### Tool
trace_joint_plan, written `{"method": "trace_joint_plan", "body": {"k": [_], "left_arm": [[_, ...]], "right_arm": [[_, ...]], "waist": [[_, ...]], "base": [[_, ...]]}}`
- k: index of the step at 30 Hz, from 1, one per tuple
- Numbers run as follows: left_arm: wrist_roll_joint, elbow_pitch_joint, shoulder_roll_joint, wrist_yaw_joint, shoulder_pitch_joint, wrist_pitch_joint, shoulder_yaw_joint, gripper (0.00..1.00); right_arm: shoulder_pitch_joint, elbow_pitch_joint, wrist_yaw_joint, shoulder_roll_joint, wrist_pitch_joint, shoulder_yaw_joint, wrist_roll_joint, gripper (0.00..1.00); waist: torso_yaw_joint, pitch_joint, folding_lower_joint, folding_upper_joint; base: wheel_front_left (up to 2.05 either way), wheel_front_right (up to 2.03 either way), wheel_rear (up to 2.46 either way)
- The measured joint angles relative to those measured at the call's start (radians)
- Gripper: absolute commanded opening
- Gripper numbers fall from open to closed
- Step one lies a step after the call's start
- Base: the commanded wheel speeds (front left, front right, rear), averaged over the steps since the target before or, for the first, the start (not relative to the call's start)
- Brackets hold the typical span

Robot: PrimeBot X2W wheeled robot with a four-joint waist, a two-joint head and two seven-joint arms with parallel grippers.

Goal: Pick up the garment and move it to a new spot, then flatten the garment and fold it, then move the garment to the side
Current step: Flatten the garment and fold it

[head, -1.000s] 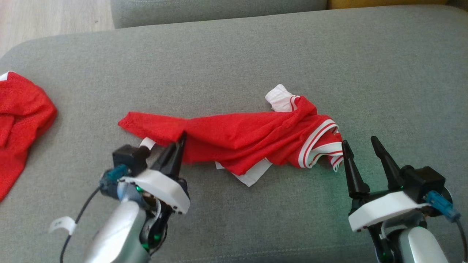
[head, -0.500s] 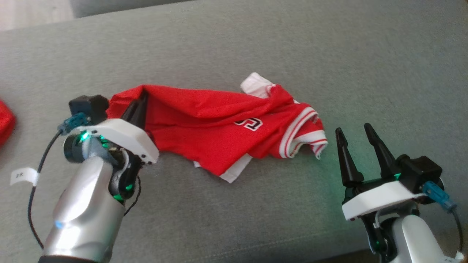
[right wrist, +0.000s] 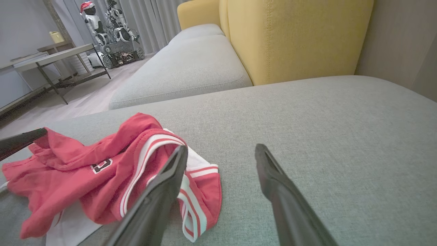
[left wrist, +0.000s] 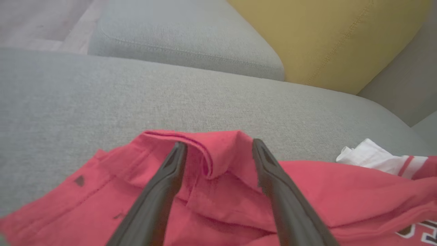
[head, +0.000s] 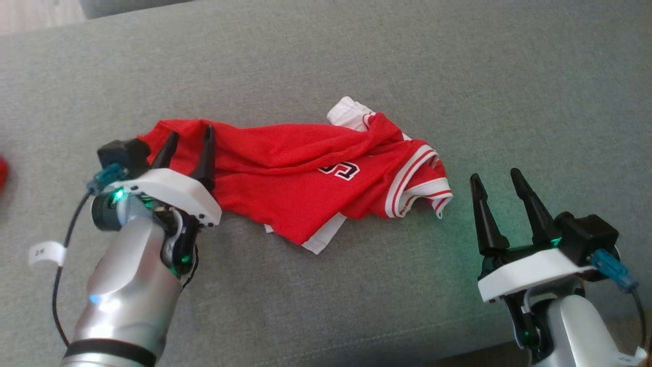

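I see the crumpled red mesh jersey with white striped trim [head: 305, 173] lying mid-seat on the grey fabric sofa cushion [head: 356, 56]. My left gripper [head: 190, 132] straddles its left-end fold with jaws apart, and my right gripper [head: 494, 174] gapes just beside the trim. The jersey looks light, limp and slippery, so I'd pinch the stitched hems

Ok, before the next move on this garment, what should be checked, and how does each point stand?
1. Left gripper open: ok.
2. Fold of the garment between its jaws: ok.
3. Right gripper open: ok.
4. Right gripper over the cloth: not ok, it stands beside the striped end.
5. Garment flat: not ok, bunched.
6. Bare cushion around for spreading: ok.
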Motion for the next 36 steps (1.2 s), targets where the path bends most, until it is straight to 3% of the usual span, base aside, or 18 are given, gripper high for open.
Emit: {"method": "trace_joint_plan", "body": {"k": [4,9,18,28,36], "left_arm": [[0.063,-0.062,0.000,0.044,0.029,-0.025,-0.006,1.00],[0.175,-0.282,0.008,0.109,0.166,-0.025,0.027,1.00],[0.256,-0.517,0.038,0.164,0.416,-0.025,0.090,1.00],[0.263,-0.617,0.050,0.205,0.602,-0.024,0.092,1.00],[0.263,-0.675,0.055,0.225,0.644,-0.005,0.090,1.00]], "right_arm": [[0.000,0.000,0.000,0.000,-0.003,-0.004,-0.002,1.00],[0.005,-0.007,0.000,0.000,-0.003,-0.014,-0.022,1.00],[0.018,-0.029,0.000,0.000,0.012,-0.028,-0.058,1.00],[0.094,-0.046,0.000,0.000,0.039,-0.028,-0.069,1.00],[0.128,-0.063,0.000,0.000,0.057,-0.029,-0.071,1.00]], "waist": [[0.018,-0.020,0.0000,0.0000],[0.047,-0.047,0.0000,0.0000],[0.093,-0.114,0.0000,0.0000],[0.113,-0.187,0.0000,0.0000],[0.119,-0.210,0.0000,0.0000]], "base": [[0.00,0.00,0.00],[0.00,0.00,0.00],[0.00,0.00,0.00],[0.00,0.00,0.00],[0.00,0.00,0.00]]}}
